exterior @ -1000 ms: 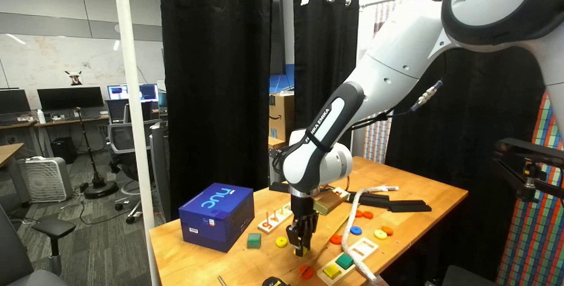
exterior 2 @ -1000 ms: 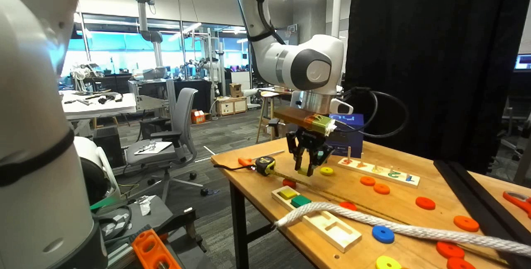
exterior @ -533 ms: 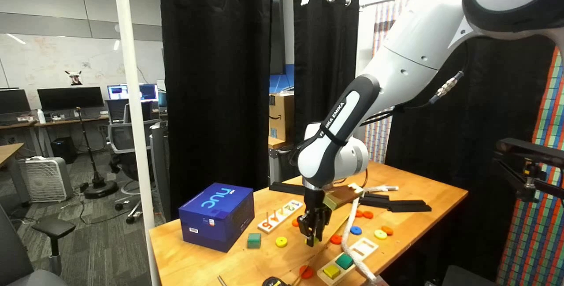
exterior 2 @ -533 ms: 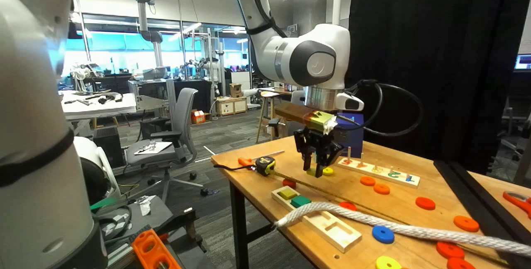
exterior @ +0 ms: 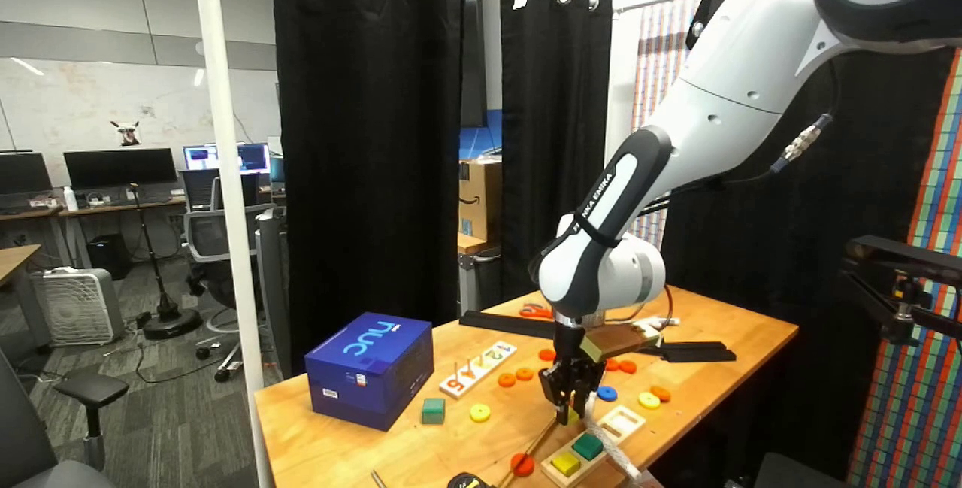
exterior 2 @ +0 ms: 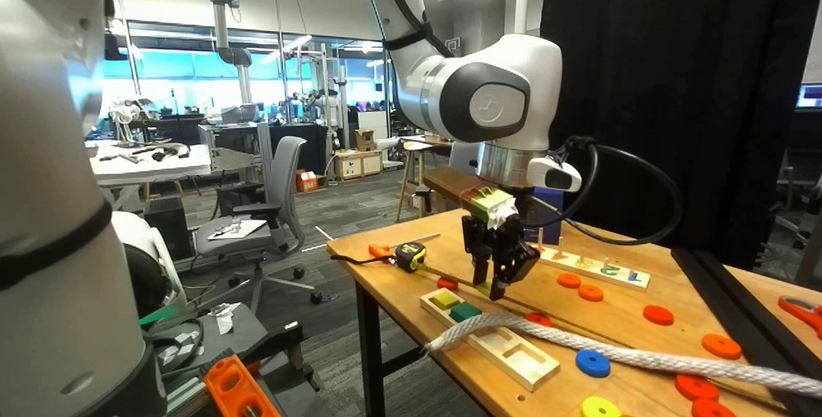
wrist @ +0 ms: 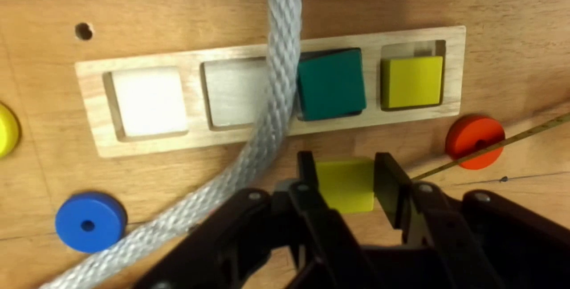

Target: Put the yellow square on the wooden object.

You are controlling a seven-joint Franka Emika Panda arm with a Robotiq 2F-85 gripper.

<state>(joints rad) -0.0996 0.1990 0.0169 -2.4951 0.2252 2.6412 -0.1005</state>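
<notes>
My gripper (wrist: 345, 169) is shut on the yellow square (wrist: 346, 185), one finger on each side of it. It holds the square above the table, beside the long edge of the wooden tray (wrist: 192, 97). The tray has a row of recesses. Another yellow block (wrist: 414, 81) sits in an end recess, and a green block (wrist: 331, 85) sits slightly turned in the recess beside it. The other two recesses hold no block. In both exterior views the gripper (exterior: 569, 413) (exterior 2: 488, 283) is near the tray (exterior 2: 543, 376), and the held square is partly hidden by the fingers.
A white rope (wrist: 285, 35) lies across the tray beside the green block. A tape measure (exterior 2: 411, 256) has its blade stretched over the table and a red disc (wrist: 473, 140). A blue disc (wrist: 90, 222), a blue box (exterior: 368, 371) and a numbered peg board (exterior 2: 591, 268) are also here.
My gripper has carried the yellow square across the table towards the tray, moving right in both exterior views. It stays shut on the square. The tray and rope have not moved.
</notes>
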